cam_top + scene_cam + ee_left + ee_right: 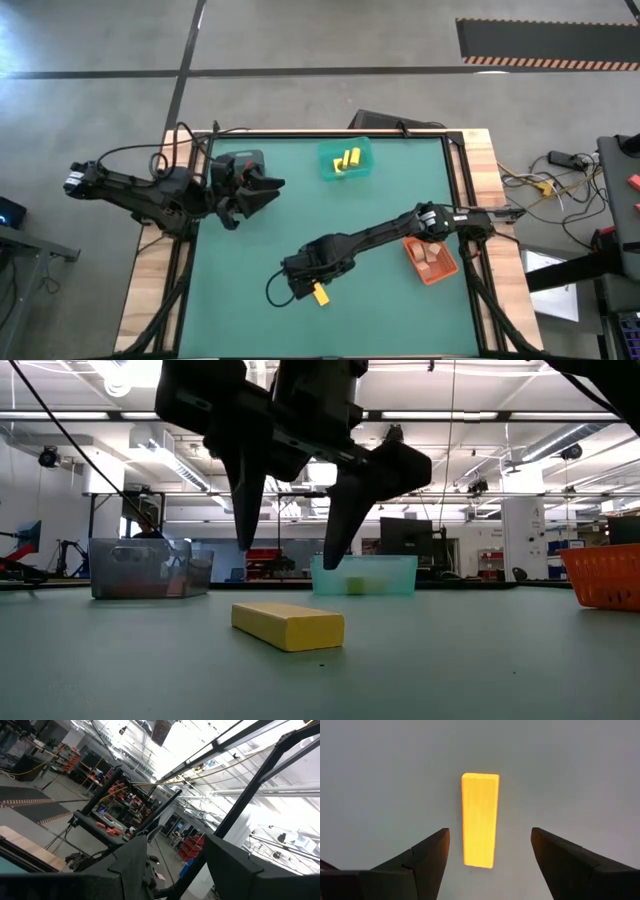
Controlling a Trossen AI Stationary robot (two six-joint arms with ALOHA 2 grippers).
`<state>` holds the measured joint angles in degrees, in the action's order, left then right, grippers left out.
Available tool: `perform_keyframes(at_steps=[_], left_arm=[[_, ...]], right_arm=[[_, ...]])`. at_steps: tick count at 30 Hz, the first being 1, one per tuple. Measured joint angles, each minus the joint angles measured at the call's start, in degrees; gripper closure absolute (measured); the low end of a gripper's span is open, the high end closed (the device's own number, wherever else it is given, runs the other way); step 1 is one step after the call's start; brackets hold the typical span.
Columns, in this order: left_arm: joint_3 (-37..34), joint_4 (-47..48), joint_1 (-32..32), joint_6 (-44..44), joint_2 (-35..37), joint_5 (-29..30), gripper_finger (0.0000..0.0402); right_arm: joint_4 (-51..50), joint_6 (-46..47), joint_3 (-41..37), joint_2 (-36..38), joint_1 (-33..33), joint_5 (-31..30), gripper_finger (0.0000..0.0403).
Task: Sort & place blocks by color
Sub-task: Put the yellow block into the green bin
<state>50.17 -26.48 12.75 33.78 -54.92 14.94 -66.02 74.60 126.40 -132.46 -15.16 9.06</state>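
Yellow wooden bar block (480,820): flat on green table (300,200), six o'clock, lone stray.
Right gripper (295,530): spread, straddling above, aligned to grasp.
Left gripper (262,190): ten o'clock, parted, waiting.
Teal bin (362,168): twelve o'clock, yellows gathered.

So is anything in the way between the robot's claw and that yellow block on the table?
No, nothing visible. The right gripper hangs open just above the yellow block, a finger to each side, with only bare green table around it.
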Motion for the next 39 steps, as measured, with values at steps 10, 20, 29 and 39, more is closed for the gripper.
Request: perform_keyframes(at_steps=[10,20,29,39], left_arm=[[0.0,0.0,0.0,-0.2,1.4,0.0,0.022],[0.0,0.0,0.0,-0.2,2.0,0.0,0.022],[0.0,0.1,0.0,-0.2,1.8,0.0,0.022],[0.0,0.0,0.0,-0.2,1.8,0.3,0.022]], right_arm=[[8.9,0.7,-6.6,-0.1,-0.6,1.7,0.0136],[10.8,1.5,-10.7,0.2,-1.4,2.3,0.0153],[9.5,0.7,-11.9,0.3,-1.4,2.0,0.0156],[1.5,-1.4,-9.6,0.0,-1.4,-0.8,0.0156]])
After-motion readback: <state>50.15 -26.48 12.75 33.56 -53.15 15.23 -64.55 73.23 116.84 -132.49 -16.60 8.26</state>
